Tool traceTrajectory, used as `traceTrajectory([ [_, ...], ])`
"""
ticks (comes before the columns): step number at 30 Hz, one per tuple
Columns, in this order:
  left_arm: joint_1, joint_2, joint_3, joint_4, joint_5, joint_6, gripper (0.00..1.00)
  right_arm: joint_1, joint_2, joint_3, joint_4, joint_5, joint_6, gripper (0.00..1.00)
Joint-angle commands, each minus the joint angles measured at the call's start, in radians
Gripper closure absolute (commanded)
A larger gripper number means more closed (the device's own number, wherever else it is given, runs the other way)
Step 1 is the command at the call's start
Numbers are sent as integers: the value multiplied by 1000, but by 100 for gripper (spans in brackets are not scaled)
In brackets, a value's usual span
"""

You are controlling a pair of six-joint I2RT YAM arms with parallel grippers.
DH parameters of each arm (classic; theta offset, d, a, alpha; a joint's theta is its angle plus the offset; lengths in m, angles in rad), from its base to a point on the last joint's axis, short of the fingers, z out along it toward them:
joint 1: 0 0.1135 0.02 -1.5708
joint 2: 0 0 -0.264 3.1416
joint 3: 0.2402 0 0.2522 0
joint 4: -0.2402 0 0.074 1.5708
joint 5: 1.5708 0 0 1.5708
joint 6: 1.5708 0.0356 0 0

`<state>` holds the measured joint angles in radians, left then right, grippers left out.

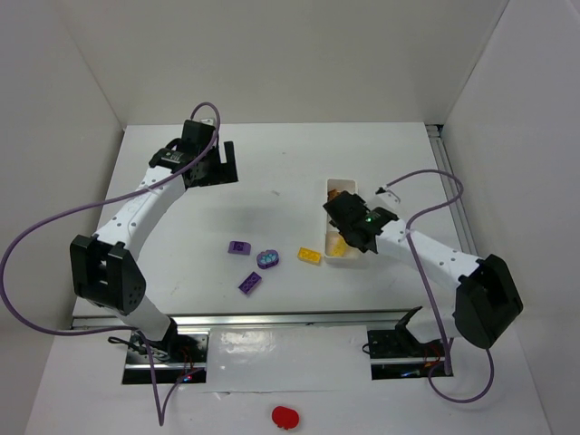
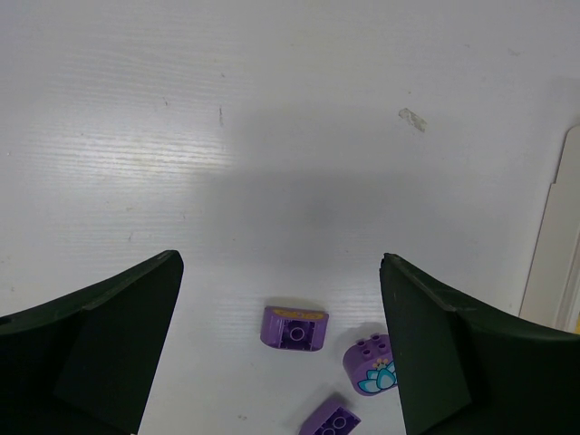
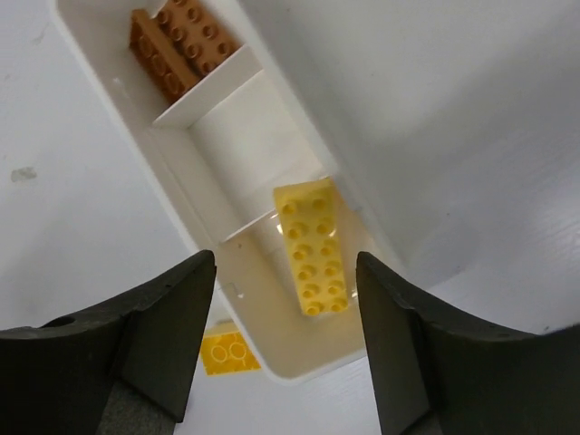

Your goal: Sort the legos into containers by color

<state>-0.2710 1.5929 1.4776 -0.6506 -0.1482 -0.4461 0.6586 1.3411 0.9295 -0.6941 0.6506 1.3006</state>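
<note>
Right gripper [image 3: 285, 263] fingers apart over yellow brick [image 3: 313, 258] in tray [image 3: 245, 136]; left gripper [image 2: 281, 263] likewise apart.

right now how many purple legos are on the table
3: a small purple plastic brick, a rounded purple-blue piece beside it, a studded purple brick nearer the arm bases; none seems hidden.

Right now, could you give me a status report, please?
Open: left gripper, right gripper. In tray: yellow brick, brown bricks. Loose: purple pieces, small yellow brick. Nothing blocking.
</note>
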Motion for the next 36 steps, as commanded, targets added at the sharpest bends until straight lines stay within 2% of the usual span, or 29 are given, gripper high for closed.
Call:
traceTrajectory([
  [1, 0, 1, 38, 20, 10, 3, 0, 41, -22, 61, 82, 20, -190, 32],
  [2, 0, 1, 38, 20, 10, 3, 0, 62, -22, 61, 108, -6, -236, 37],
  [3, 0, 1, 38, 20, 10, 3, 0, 71, 4, 75, 137, -35, -379, 37],
  [7, 0, 1, 38, 20, -11, 3, 0, 114, 99, 152, 162, -178, -627, 37],
  [11, 0, -8, 38, 20, -30, 3, 0, 128, 194, 172, 174, -392, -828, 27],
  [13, 0, -8, 29, 20, -30, 3, 0, 139, 248, 181, 174, -462, -949, 20],
  [16, 0, -8, 20, 20, -30, 3, 0, 160, 305, 225, 121, -528, -1068, 17],
  [22, 0, -17, 20, 20, -39, 3, 0, 193, 381, 273, 82, -468, -1147, 17],
  [25, 0, -17, 20, 20, -39, 3, 0, 202, 394, 284, 82, -456, -1156, 23],
  [27, 0, -17, 20, 20, -39, 3, 0, 211, 394, 293, 82, -428, -1147, 23],
  [33, 0, -17, 20, 20, -39, 3, 0, 253, 331, 327, 67, -284, -1088, 23],
  [36, 0, -8, 20, 20, -39, 3, 0, 275, 299, 336, 67, -263, -1097, 23],
])
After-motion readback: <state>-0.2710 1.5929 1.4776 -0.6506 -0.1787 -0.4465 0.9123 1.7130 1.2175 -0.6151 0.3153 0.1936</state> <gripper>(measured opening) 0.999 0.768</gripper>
